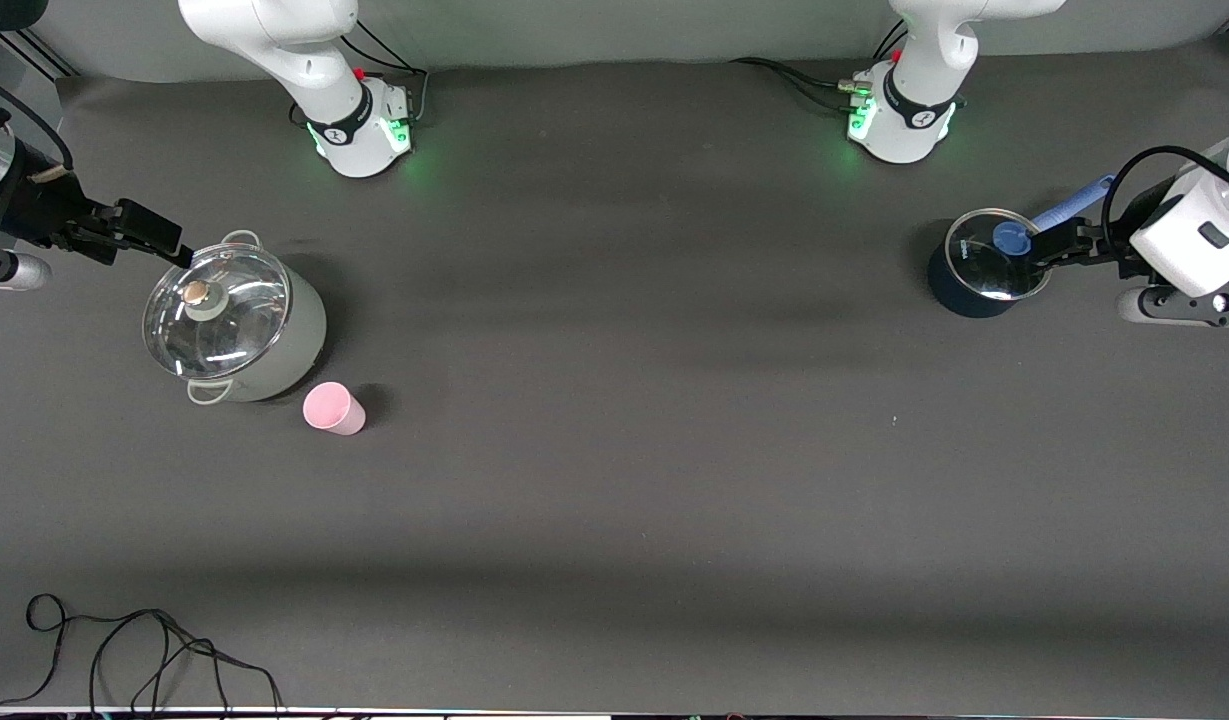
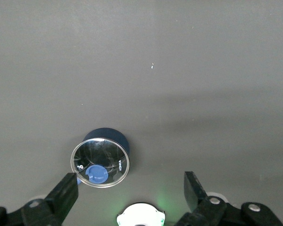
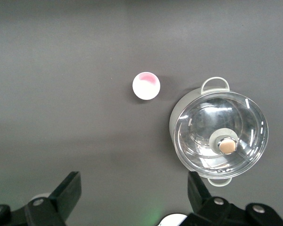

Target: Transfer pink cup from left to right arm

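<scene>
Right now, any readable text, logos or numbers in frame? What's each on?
"KONKA": white print on the saucepan's glass lid, near its rim. Reading uncertain.
A small white mark beside it on that lid: too small to read.
Dark logos on both arm bases: unreadable.
Pink cup: no text. Grey pot: small print on its glass lid, near the rim, too small to read.

Grey-green pot with 2 loop handles and a glass lid, standing under the right gripper. Dark saucepan with blue handle and glass lid, under the left gripper. Black cable lies on the grey table, well apart from both grippers.
</scene>
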